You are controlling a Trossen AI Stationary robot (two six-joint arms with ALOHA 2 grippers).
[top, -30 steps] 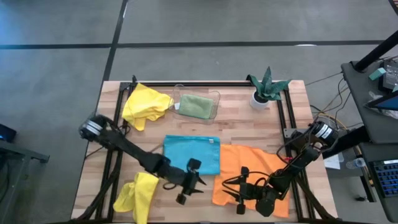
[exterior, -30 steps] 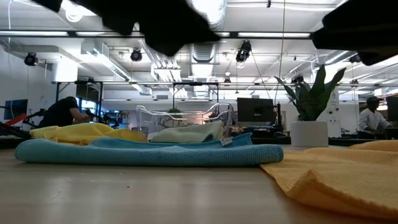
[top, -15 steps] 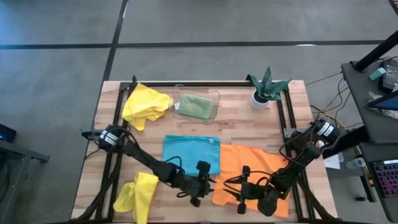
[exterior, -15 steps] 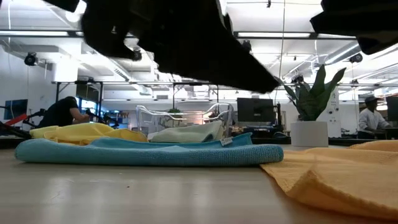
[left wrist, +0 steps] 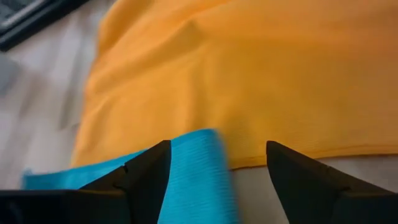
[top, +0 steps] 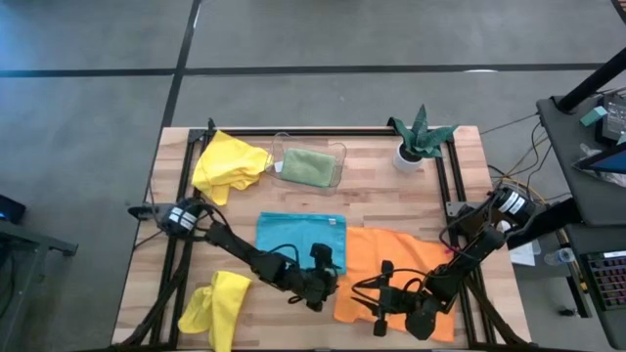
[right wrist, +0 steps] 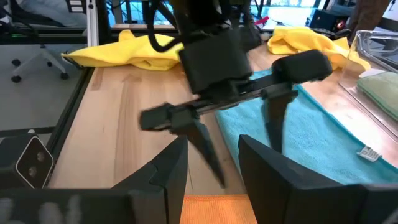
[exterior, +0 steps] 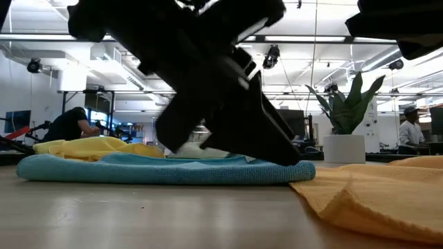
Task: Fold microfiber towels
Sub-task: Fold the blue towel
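The left gripper [top: 315, 290], jaws spread apart, is poised over the corner of the turquoise towel [top: 301, 240] beside the orange towel [top: 401, 266]. A corner grasp is judged next, calling for descent and closing. The right gripper [top: 377, 301], also parted, is held nearby over the orange towel. Contact with cloth cannot be made out.

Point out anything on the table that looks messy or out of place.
Two yellow towels lie crumpled: one at the back left beside the clear tray, one hanging over the front-left edge. The orange towel is rumpled. The green towel sits folded in the tray; the blue towel lies flat.
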